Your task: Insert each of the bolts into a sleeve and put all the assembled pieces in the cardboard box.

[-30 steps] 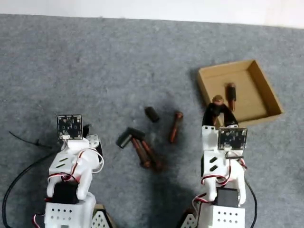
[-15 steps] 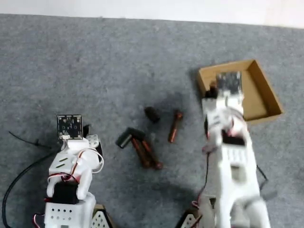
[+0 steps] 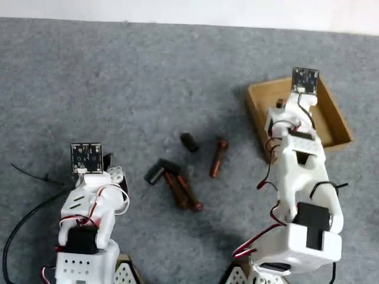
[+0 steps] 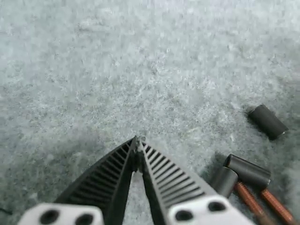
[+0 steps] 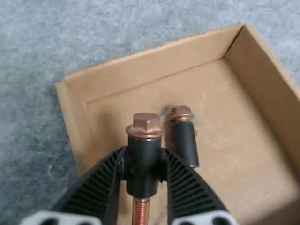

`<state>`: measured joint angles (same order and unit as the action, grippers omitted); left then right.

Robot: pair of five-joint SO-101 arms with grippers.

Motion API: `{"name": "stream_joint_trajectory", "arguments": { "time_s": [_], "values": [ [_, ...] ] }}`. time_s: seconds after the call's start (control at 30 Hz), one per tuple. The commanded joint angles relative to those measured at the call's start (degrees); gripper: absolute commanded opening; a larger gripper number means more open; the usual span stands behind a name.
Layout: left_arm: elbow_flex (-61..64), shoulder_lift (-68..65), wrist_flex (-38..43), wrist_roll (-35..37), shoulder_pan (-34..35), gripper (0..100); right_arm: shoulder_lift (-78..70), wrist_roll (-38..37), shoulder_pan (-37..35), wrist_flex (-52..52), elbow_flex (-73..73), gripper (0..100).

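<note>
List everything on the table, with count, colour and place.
Cardboard box: one, brown, far right.
Assembled piece: one, copper bolt in black sleeve, lying in the box.
Held piece: one, copper and black, gripped above the box.
Loose sleeve: one, black, centre.
Lone bolt: one, copper, beside that sleeve, toward the box.
Paired sleeves: two, black, centre, at two bolts' ends; insertion unclear.
Paired bolts: two, copper, side by side.
Left gripper: one, black, shut, empty.
Right gripper: one, black, shut on the held piece.
</note>
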<state>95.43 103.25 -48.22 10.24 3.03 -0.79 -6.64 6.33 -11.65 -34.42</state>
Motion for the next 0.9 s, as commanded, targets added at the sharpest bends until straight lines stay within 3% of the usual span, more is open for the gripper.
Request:
{"name": "stream_joint_trajectory", "arguments": {
  "time_s": [0.0, 0.23, 0.6, 0.87],
  "values": [
    [-0.31, 0.92, 1.67, -0.09, 0.40, 1, 0.92, 0.53, -0.13, 1.98, 3.74, 2.3],
    [-0.31, 0.92, 1.67, -0.09, 0.40, 1, 0.84, 0.53, -2.51, -2.24, 0.57, 24.1],
    [-0.22, 0.92, 1.67, -0.09, 0.40, 1, 12.35, 0.62, -6.99, -3.30, -5.93, 24.6],
    [0.31, 0.92, 3.78, -0.09, 0.40, 1, 31.08, 0.70, -20.70, -3.56, -21.32, 24.6]
  ]
}}
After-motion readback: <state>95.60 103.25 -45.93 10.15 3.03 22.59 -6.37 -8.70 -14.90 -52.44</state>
